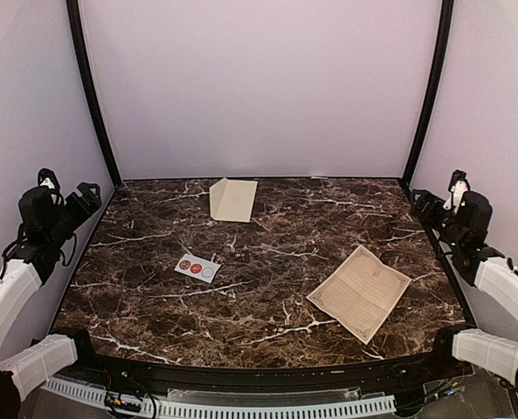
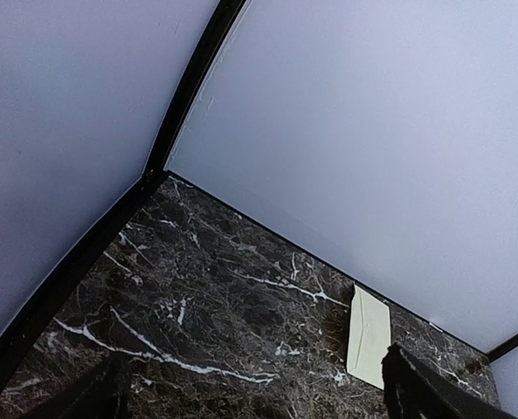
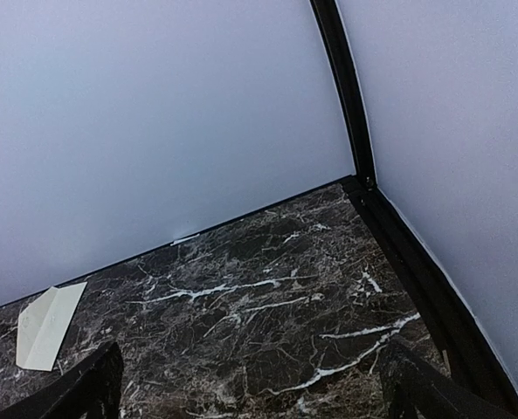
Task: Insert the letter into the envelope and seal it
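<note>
Left fingers (image 2: 420, 393) and right fingers (image 3: 88, 388) gaped wide, empty; letter (image 1: 359, 292) lay flat on the surface (image 1: 267, 253), envelope (image 1: 233, 200) well apart at the back.

I could read nothing from any view. The letter (image 1: 359, 292), lying on the tabletop (image 1: 267, 262) toward my right arm's side, carried faint lines of writing inside a thin dark ornamental border, but they were too small and pale to make out. A small white card (image 1: 196, 267) nearer the left held two reddish round seals and a pale one; any marks on them were too small to tell.
</note>
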Motion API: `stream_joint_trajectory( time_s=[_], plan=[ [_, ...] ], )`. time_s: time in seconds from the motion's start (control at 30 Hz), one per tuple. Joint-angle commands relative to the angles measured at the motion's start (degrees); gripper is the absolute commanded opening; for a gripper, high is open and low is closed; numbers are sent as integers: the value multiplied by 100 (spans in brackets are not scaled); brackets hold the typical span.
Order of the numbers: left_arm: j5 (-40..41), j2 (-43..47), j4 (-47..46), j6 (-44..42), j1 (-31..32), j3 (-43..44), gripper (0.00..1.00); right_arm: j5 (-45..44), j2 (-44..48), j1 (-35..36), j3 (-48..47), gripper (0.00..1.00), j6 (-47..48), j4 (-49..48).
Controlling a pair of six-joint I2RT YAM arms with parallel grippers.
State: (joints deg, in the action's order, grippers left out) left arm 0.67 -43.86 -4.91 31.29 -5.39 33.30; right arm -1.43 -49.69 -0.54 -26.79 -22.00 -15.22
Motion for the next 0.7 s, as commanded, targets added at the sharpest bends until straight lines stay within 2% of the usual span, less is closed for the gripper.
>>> stream_joint_trajectory(
  time_s=[0.0, 0.13, 0.27, 0.37, 0.47, 0.67],
  plan=[
    [-344, -87, 888, -88, 11, 600, 99, 90, -117, -15, -386, 99, -374, 493],
    [-937, -280, 990, -522, 10, 854, 99, 589, -377, -26, -841, 99, -155, 1087],
    [-1169, -492, 1138, -1175, 9, 1143, 98, 1124, -386, -17, -1064, 99, 267, 1432],
    [-1048, -779, 1457, -1779, 13, 1657, 95, 1489, -378, 18, -1192, 99, 435, 1799],
    [-948, -1116, 1649, -1872, 189, 2073, 92, 1465, -526, 543, -1331, 99, 449, 2153],
    [-1199, -2156, 1459, -1839, 1360, 2781, 92, 944, -1178, 1930, -1315, 99, 146, 1948]
  ],
)
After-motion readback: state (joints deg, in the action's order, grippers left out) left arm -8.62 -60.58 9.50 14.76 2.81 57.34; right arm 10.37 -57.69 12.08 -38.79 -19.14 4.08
